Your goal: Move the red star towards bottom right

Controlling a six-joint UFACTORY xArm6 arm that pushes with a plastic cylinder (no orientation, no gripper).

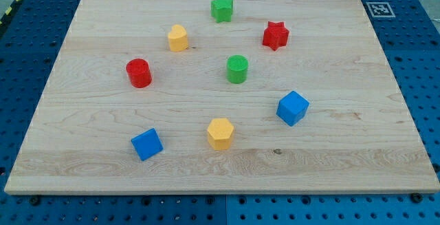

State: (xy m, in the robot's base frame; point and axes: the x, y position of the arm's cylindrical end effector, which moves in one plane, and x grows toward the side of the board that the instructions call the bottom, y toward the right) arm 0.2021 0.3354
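I have no pincer to spread or press together, only a rod, and my tip is in the view's top right corner, away from the blocks. The red star sits on the desk toward the view's top right, apart from its neighbours. To do this well, I judge I should bring my tip down just beyond the star's upper-left side and push steadily toward the view's bottom right. The blue cube lies below it, near that line; I would aim to its right. The green cylinder stays clear.
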